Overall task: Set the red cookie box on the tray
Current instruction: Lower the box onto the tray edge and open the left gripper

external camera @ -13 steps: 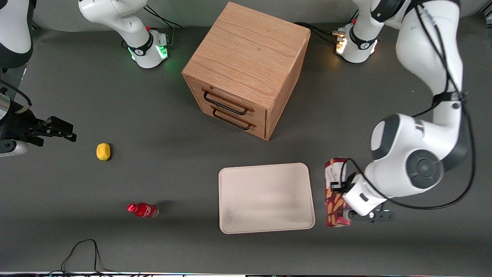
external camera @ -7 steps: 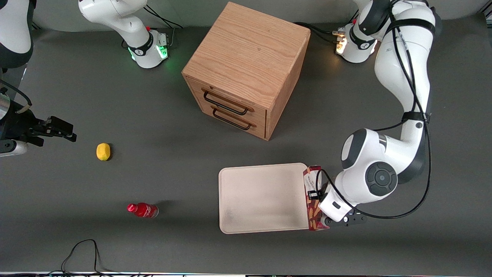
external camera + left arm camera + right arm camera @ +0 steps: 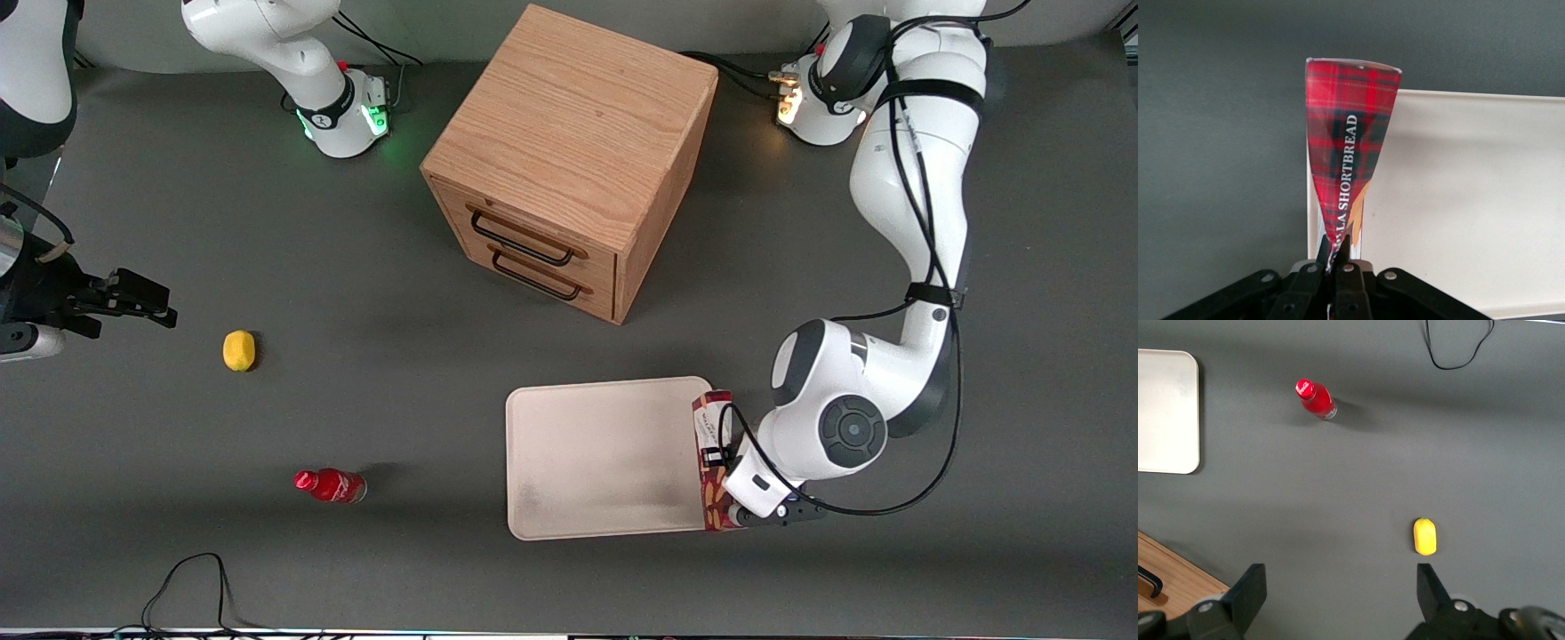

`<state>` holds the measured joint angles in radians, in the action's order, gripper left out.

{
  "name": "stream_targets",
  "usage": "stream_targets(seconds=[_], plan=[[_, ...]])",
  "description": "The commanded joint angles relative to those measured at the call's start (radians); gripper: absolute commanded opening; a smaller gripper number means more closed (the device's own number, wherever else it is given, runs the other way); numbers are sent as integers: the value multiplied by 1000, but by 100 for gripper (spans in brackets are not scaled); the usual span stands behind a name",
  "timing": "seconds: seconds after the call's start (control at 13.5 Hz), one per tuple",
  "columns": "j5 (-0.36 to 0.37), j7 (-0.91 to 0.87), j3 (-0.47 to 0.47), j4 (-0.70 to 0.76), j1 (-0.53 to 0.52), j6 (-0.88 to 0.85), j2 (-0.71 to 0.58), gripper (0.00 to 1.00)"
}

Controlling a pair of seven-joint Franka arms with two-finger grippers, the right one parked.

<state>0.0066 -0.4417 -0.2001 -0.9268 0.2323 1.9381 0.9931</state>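
The red cookie box (image 3: 712, 453) hangs over the edge of the cream-white tray (image 3: 605, 453) that is toward the working arm's end of the table. My gripper (image 3: 725, 467) is shut on the box's long sides. In the left wrist view the plaid box (image 3: 1349, 153) reaches away from my gripper (image 3: 1337, 248), with the tray (image 3: 1458, 200) beneath and beside it. The fingers pinch the box's long sides. Whether the box touches the tray cannot be told.
A wooden two-drawer cabinet (image 3: 569, 160) stands farther from the front camera than the tray. A small red bottle (image 3: 330, 485) and a yellow lemon (image 3: 238, 349) lie toward the parked arm's end of the table. A black cable (image 3: 191, 587) loops at the near table edge.
My gripper has carried the red cookie box sideways from the bare table beside the tray to over the tray's edge. The arm's elbow has swung in with it.
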Motion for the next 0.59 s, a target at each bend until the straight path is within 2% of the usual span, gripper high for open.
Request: stream_targets(seconds=[0.0,0.52], plan=[[-8,-22,5,46,19,-4,27,0],[-14,-43,7,7,30,39,35,0]])
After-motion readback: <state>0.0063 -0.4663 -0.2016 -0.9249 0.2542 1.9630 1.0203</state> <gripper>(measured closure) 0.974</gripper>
